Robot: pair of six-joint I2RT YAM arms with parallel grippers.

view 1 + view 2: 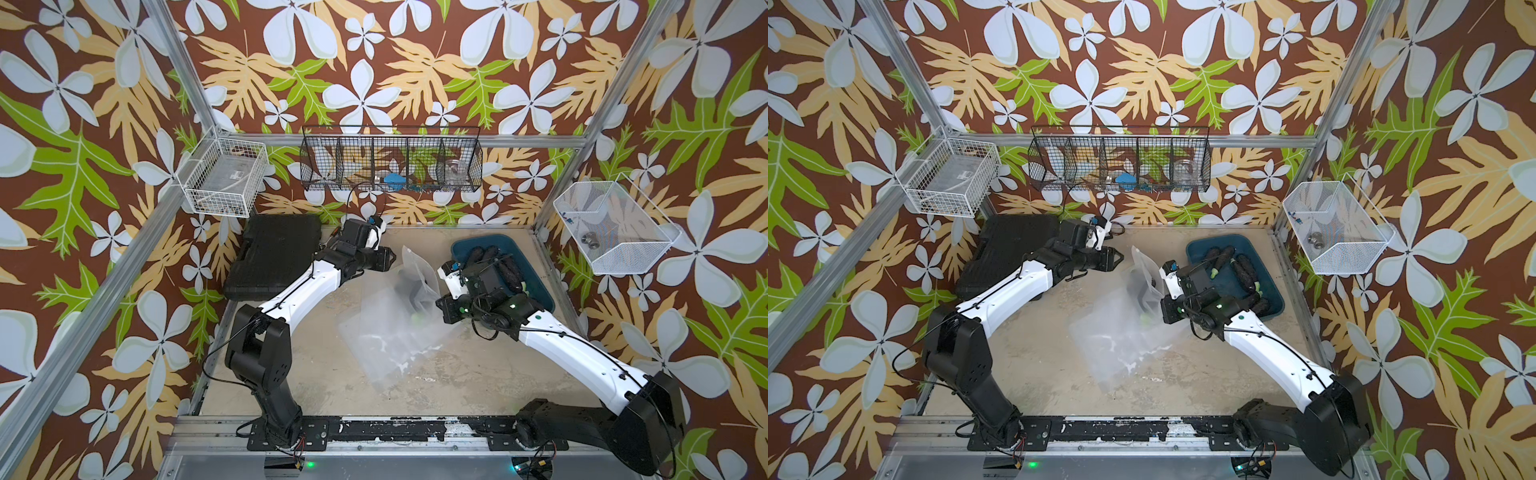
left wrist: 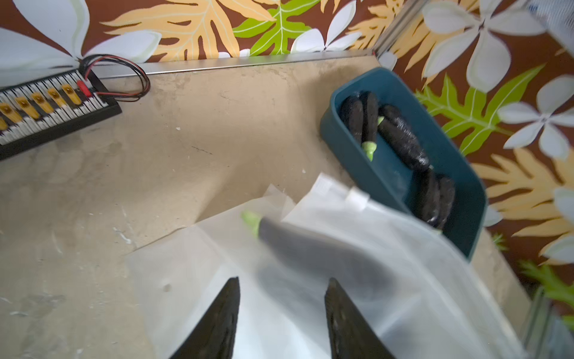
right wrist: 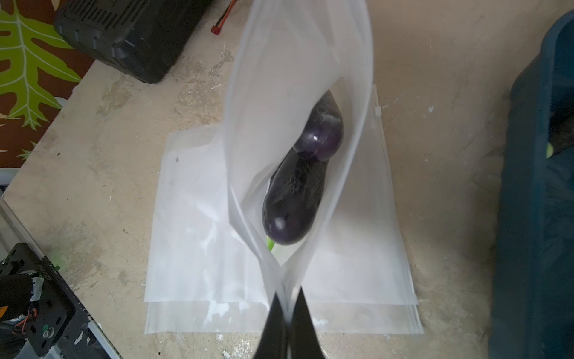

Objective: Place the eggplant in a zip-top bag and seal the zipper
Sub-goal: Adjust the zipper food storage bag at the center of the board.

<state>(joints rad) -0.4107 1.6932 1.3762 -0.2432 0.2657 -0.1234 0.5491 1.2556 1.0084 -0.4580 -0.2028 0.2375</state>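
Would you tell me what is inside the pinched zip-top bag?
Seemingly two eggplants, one overlapping the other, with a green stem tip showing; the frosted bag wall hides the rest.

The bag (image 2: 419, 264) blurs the eggplant (image 2: 298, 248) inside it.

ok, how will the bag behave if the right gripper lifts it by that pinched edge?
Probably floppy: the zip-top bag is thin film, and its mouth gapes and folds beyond where the right gripper pinches it. Likely bottom-heavy: the eggplant lies deep inside, so the bag may sag or swing. Possibly slippery, since the film looks smooth and is held at one spot.
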